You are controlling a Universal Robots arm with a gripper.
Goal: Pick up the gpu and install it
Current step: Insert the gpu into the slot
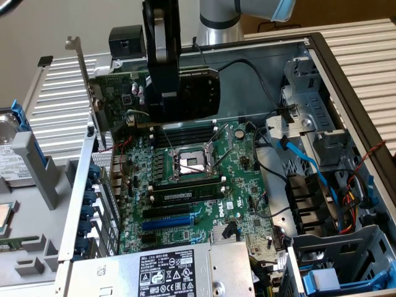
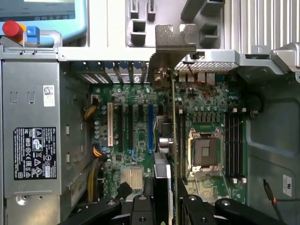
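Clamped on the gpu (image 1: 120,93) from above, with the jaws of the gripper (image 1: 164,106) pressed against both faces of the card and pinching it around its middle, between the bare green board end and the black fan shroud (image 1: 199,86). Held upright, on edge, over the middle of the open computer case (image 1: 322,55), between the CPU socket (image 1: 192,162) and the blue expansion slot. Seemingly clear of the motherboard (image 1: 204,185) and not seated in any slot, though hard to judge the gap under the lower edge. Silver end bracket (image 1: 82,65) toward the exterior view's left, standing above the case's rear wall.

From the wrist camera, seen edge-on: a thin line of card running from between the gripper (image 2: 167,206) fingers (image 2: 143,208) out to the end bracket (image 2: 174,44), which sits at the slotted rear wall. Below that line, the motherboard (image 2: 136,140), with the blue expansion slot (image 2: 151,126) just to one side and the CPU socket (image 2: 205,151) to the other.

Elsewhere in the case: grey power supply (image 1: 167,272) at the near end, blue data cable (image 1: 303,158) by the drive cage on the exterior view's right, hard drive (image 1: 9,154) lying outside on the exterior view's left
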